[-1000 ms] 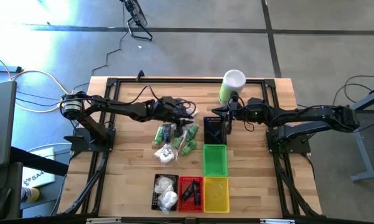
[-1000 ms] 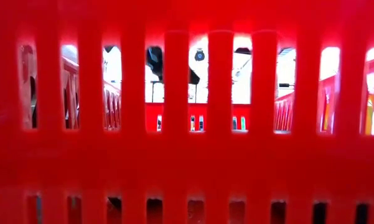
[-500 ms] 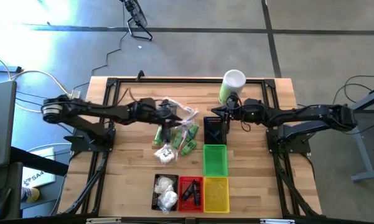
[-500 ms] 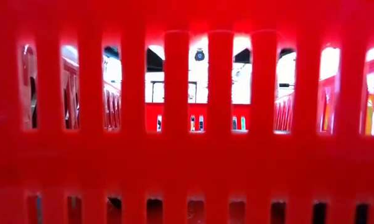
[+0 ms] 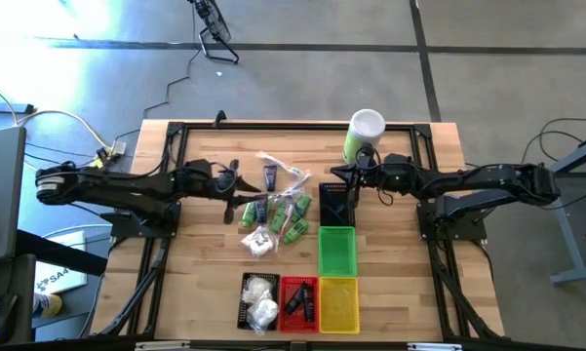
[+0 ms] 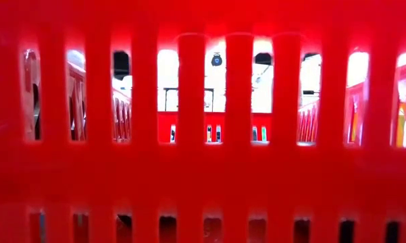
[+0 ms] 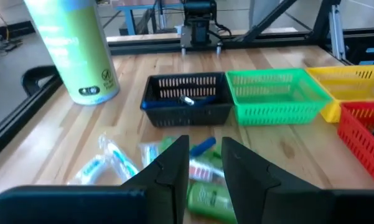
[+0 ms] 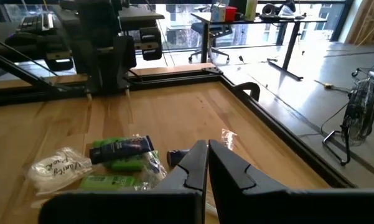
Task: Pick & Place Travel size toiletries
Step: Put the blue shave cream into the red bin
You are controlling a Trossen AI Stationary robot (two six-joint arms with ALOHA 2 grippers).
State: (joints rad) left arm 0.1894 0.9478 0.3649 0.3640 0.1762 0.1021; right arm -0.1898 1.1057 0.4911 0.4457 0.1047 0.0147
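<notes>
High view: we see the left gripper (image 5: 236,183) left of centre, jaws slightly parted around nothing, just left of the toiletries pile (image 5: 273,216) at mid-frame. Our right gripper (image 5: 355,176), jaws closed and empty, hovers over the black basket (image 5: 335,203) right of centre.

The high camera looked straight down on the whole table (image 5: 205,156). The low camera sat pressed against the red basket (image 6: 203,175), peering through its slots. Both wrist cameras looked low across the toiletries (image 7: 205,180), facing each other.
</notes>
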